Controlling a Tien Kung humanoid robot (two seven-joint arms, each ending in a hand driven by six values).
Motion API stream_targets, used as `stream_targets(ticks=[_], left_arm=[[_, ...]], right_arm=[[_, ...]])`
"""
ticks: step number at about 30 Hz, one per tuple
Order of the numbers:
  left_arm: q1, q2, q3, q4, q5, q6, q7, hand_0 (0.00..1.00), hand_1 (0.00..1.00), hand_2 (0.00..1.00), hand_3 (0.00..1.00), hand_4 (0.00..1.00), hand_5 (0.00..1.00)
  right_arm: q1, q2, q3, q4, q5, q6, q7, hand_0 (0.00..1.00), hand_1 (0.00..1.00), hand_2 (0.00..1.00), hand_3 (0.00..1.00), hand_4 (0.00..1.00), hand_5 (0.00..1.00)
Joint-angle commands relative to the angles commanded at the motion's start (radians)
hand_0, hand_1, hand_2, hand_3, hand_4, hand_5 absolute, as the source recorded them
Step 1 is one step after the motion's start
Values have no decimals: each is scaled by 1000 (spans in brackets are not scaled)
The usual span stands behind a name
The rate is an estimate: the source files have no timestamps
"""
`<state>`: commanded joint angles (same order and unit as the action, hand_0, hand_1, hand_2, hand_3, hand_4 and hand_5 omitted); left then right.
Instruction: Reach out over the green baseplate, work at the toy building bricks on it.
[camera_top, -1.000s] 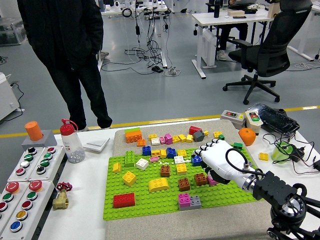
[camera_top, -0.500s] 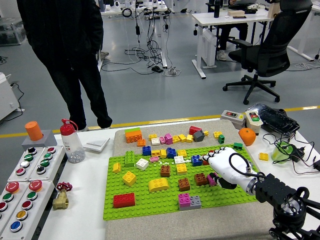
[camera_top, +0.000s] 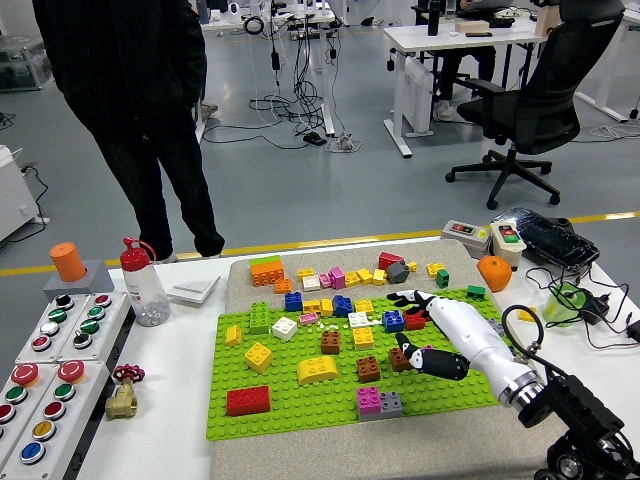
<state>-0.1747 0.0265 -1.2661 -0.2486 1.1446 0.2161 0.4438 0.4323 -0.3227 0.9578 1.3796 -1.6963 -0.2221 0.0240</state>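
The green baseplate (camera_top: 300, 405) lies on a beige mat at the table's middle. It carries several loose bricks: a red one (camera_top: 247, 400), a yellow curved one (camera_top: 317, 370), a pink and grey pair (camera_top: 378, 402) and brown ones (camera_top: 368, 368). My right hand (camera_top: 401, 321), white with black fingertips, lies low over the plate's right part. Its fingers (camera_top: 397, 297) stretch left past a blue brick (camera_top: 392, 321). The thumb tip rests at a brown brick (camera_top: 398, 360). It holds nothing. The left hand is out of view.
More bricks (camera_top: 330, 276) lie on the mat behind the plate. A red-capped bottle (camera_top: 143, 288), a button panel (camera_top: 50, 370) and a brass valve (camera_top: 122, 396) stand left. An orange ball (camera_top: 494, 272) and a green cup (camera_top: 566, 301) sit right. A person in dark clothes (camera_top: 130, 100) stands at the far left.
My right hand has turned from a back-up pose onto its side, fingers and thumb spread open. The forearm dropped lower. The bricks stayed put.
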Motion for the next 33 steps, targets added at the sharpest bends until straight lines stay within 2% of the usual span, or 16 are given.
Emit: stream_targets(ticks=[1, 6, 7, 10, 12, 13, 17, 19, 26, 30, 31, 33], left_arm=[[1, 0, -1, 0, 3, -1, 1, 635, 603, 616, 469, 352, 987], [4, -1, -4, 0, 8, -4, 3, 635, 603, 616, 469, 352, 987], [4, -1, -4, 0, 9, -4, 3, 634, 602, 618, 470, 352, 988], [5, -2, -5, 1, 9, -5, 3, 634, 602, 618, 470, 352, 988], [5, -2, -5, 1, 9, -5, 2, 634, 602, 618, 470, 352, 988], [5, -2, -5, 1, 8, -5, 2, 635, 603, 619, 471, 352, 987], [5, -3, -2, 2, 3, -5, 0, 635, 603, 619, 471, 352, 987], [5, -3, 0, 2, 0, -4, -1, 636, 603, 619, 475, 352, 987], [6, -3, 10, 4, -19, -1, -7, 637, 604, 619, 479, 352, 988], [5, -4, 14, 4, -26, 0, -10, 637, 604, 619, 479, 352, 988], [5, -4, 15, 5, -28, 1, -11, 637, 603, 619, 480, 353, 988], [4, -4, 17, 5, -32, 1, -12, 637, 603, 619, 480, 353, 988]], right_arm=[[-19, 2, 29, 8, 35, 22, -14, 711, 751, 785, 782, 516, 327], [-95, 9, 170, 14, 214, 117, -71, 711, 751, 785, 782, 516, 327], [-115, 9, 206, 15, 261, 141, -77, 751, 758, 790, 784, 540, 389], [-141, 11, 283, 15, 372, 169, -77, 751, 758, 790, 784, 540, 389], [-152, 14, 324, 15, 442, 178, -73, 751, 758, 790, 784, 540, 389], [-157, 16, 350, 15, 490, 182, -70, 779, 757, 790, 769, 523, 347], [-169, 24, 407, 12, 636, 189, -50, 779, 757, 790, 769, 523, 347], [-171, 26, 416, 10, 706, 191, -43, 807, 763, 793, 767, 509, 331], [-173, 29, 424, 8, 976, 195, -32, 815, 770, 794, 770, 506, 344], [-172, 29, 424, 8, 1088, 195, -33, 815, 770, 794, 770, 506, 344], [-172, 29, 424, 8, 1113, 195, -33, 809, 769, 794, 767, 518, 390], [-171, 28, 425, 8, 1165, 195, -34, 809, 769, 794, 767, 518, 390]])
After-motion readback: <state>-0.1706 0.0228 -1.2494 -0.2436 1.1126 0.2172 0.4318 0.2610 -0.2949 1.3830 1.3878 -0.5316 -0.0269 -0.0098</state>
